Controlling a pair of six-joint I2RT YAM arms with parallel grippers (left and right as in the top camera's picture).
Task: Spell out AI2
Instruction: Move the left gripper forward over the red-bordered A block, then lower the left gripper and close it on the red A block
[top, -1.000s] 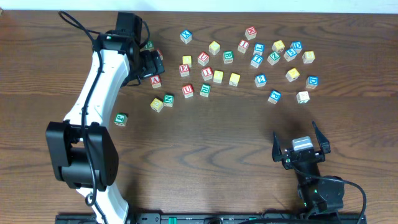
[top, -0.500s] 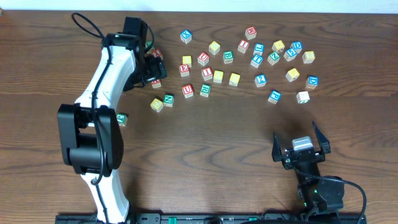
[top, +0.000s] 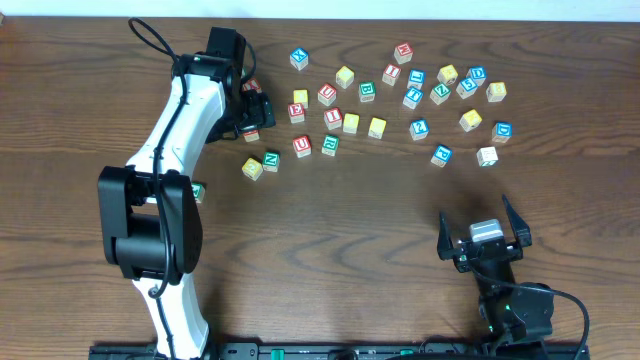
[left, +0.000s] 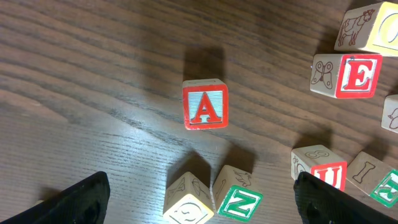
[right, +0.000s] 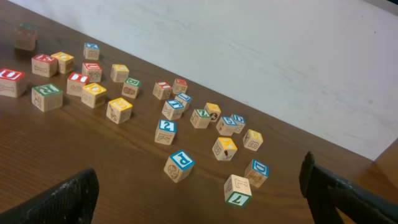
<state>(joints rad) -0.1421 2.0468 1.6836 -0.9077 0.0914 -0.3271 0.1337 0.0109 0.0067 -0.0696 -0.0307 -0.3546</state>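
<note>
Block A (left: 205, 104), likely light, rigid wood with slick painted faces, sits on the desk (left: 74, 68) at 12 o'clock of the left hand (left: 202, 186), spread wide and empty; its flat opposite sides look the best hold.

Robot lab bench, by the look. Bare wood-grain table (top: 330, 220), plain white wall (right: 280, 56) behind it. White arm (top: 170, 130) and black arm (top: 500, 290) stand on table's near side. Letter blocks (top: 376, 127) scattered toward wall.

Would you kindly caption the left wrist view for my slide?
Open left gripper poised over the red A block, red E block and green N block nearby, on the wooden table.
</note>
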